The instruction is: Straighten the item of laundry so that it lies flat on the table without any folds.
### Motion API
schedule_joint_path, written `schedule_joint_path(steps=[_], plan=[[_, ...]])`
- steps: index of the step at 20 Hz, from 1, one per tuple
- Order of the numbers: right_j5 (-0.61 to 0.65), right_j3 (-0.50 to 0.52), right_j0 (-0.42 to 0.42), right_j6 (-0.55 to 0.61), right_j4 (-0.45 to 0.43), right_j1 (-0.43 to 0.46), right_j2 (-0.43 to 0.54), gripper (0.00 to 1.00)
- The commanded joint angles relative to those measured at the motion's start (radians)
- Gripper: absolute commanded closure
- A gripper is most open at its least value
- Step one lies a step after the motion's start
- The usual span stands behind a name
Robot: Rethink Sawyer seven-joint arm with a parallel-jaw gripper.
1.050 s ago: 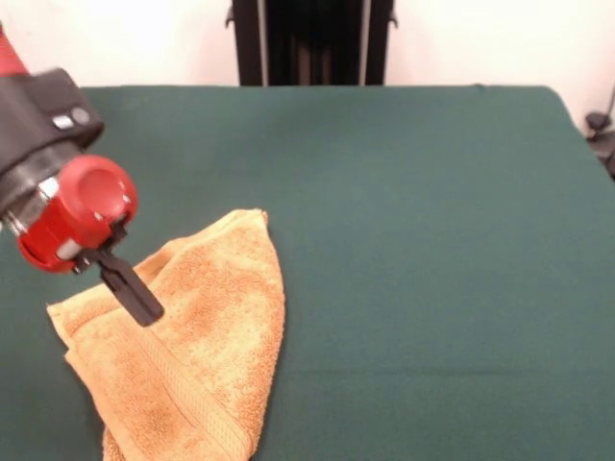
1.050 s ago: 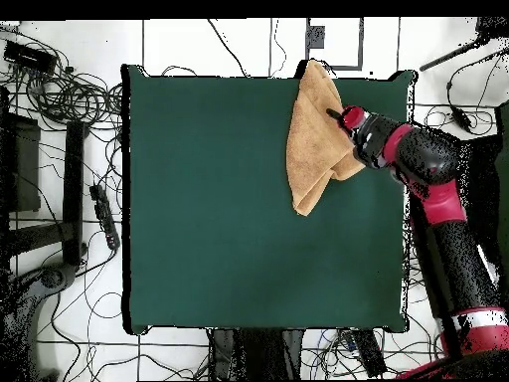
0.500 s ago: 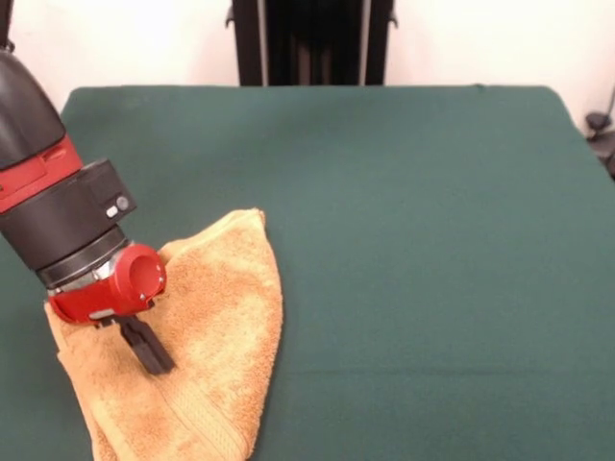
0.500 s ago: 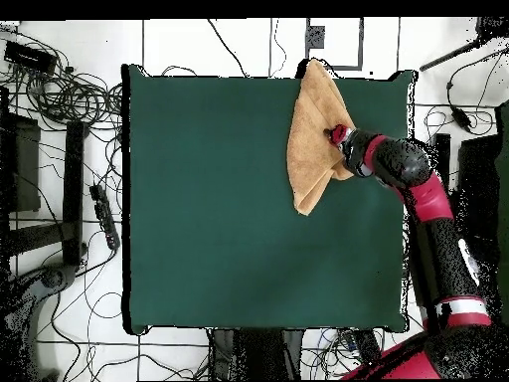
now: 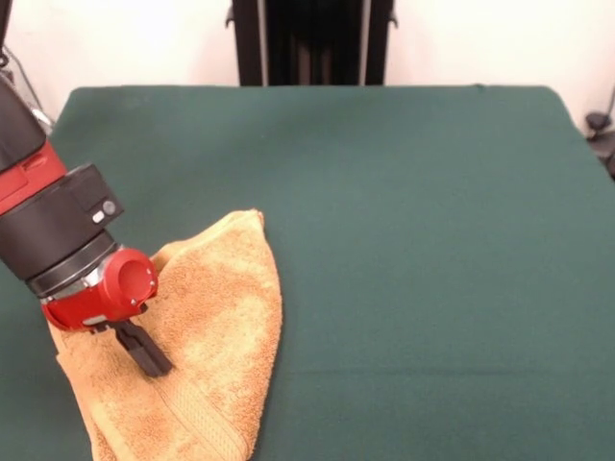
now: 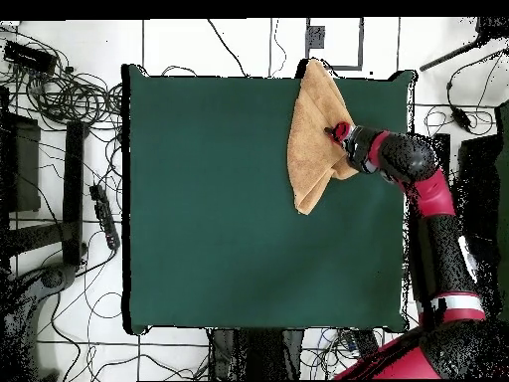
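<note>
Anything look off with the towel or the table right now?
Yes: the towel is folded over into a rough triangle, not flat, and in the overhead view one end pokes past the table edge. The gripper is down on it. Nothing looks spilled or damaged.

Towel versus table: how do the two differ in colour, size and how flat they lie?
The towel is orange-yellow and fluffy; the table is plain dark green. The towel is far smaller, covering only one corner region of the table in the overhead view. The towel lies folded over itself with raised creases, while the table's surface is flat and smooth. Both show a cloth-like surface. The gripper is down on the towel.
</note>
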Motion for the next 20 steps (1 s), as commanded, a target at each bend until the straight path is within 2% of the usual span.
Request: schedule_joint_path(steps=[1, 3, 8, 11, 14, 20], plan=[[0.030, -0.122, 0.046, -0.309, -0.161, 0.178, -0.087, 1.00], [0.088, -0.150, 0.066, -0.301, -0.169, 0.165, -0.103, 1.00], [0.144, -0.160, 0.092, -0.267, -0.201, 0.106, -0.137, 1.00], [0.169, -0.173, 0.077, -0.285, -0.180, 0.123, -0.119, 1.00], [0.133, -0.147, 0.048, -0.290, -0.159, 0.148, -0.094, 1.00], [0.041, -0.095, 0.018, -0.321, -0.171, 0.157, -0.072, 1.00]])
